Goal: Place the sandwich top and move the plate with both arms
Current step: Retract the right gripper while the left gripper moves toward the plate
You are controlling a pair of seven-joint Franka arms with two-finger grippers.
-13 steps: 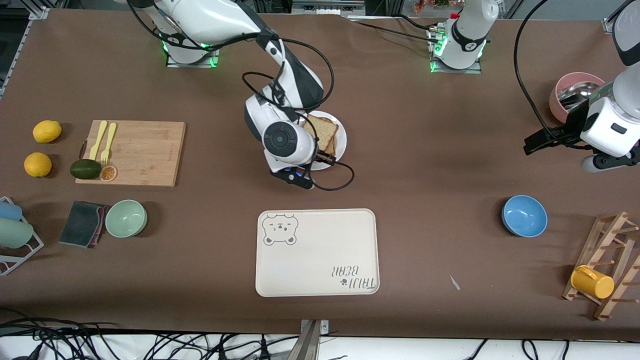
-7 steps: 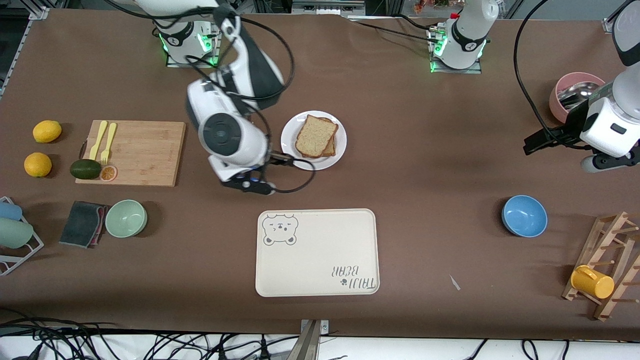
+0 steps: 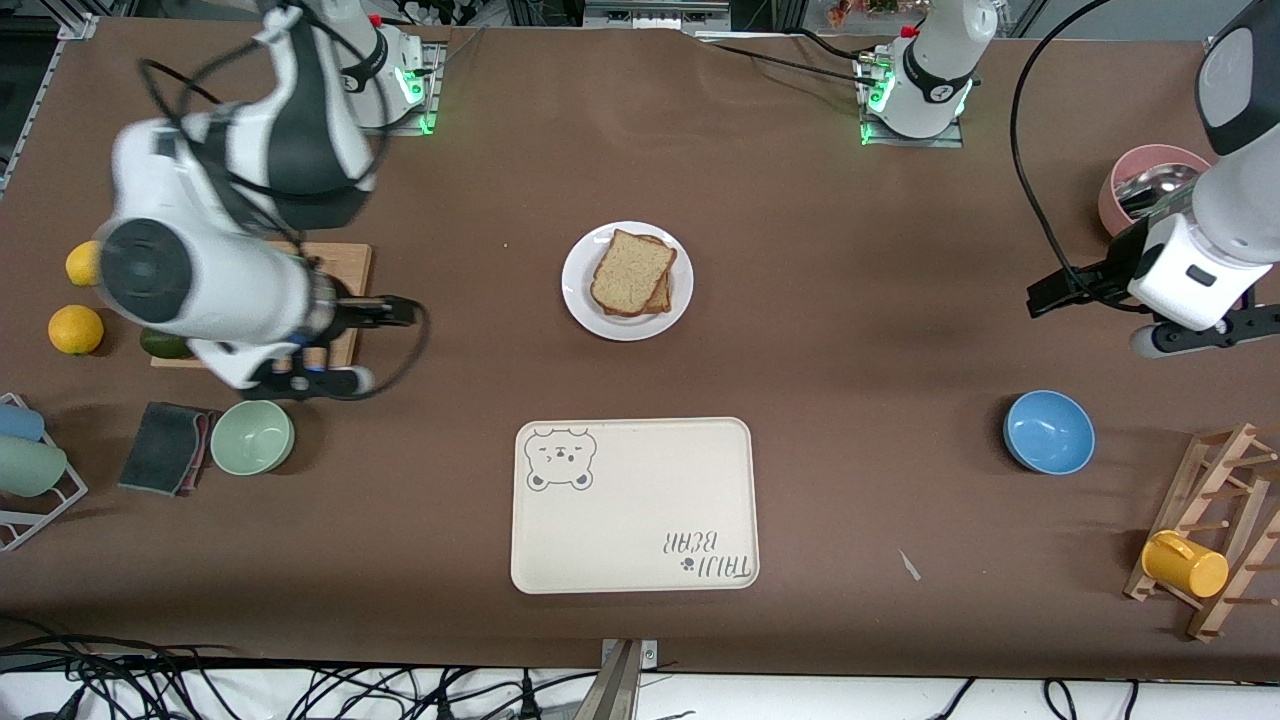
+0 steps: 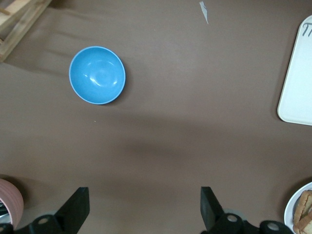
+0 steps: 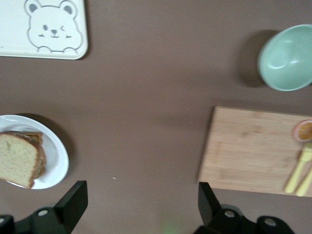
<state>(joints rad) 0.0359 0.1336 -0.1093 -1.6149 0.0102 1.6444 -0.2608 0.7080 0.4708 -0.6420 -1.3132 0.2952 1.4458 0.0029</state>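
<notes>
The sandwich top (image 3: 630, 270), a bare brown bread slice, lies on another slice on the round white plate (image 3: 578, 290) at mid-table. The plate (image 5: 56, 156) and slice (image 5: 17, 158) also show in the right wrist view, and the plate's edge (image 4: 292, 212) shows in the left wrist view. My right gripper (image 5: 141, 191) (image 3: 310, 381) is open and empty, up over the table beside the cutting board; in the front view it is under the wrist. My left gripper (image 4: 144, 195) is open and empty, up over bare table between the pink and blue bowls (image 3: 1195, 335).
A cream bear-printed tray (image 3: 640, 505) lies nearer the camera than the plate. At the right arm's end are a wooden cutting board (image 3: 345, 300), a green bowl (image 3: 252, 437) and lemons (image 3: 76, 329). At the left arm's end are a blue bowl (image 3: 1048, 431), a pink bowl (image 3: 1125, 200) and a wooden rack (image 3: 1215, 530).
The right arm has swung away from the plate toward its own end of the table, now over the cutting board. The bread stays on the plate. The left arm shifted slightly.
</notes>
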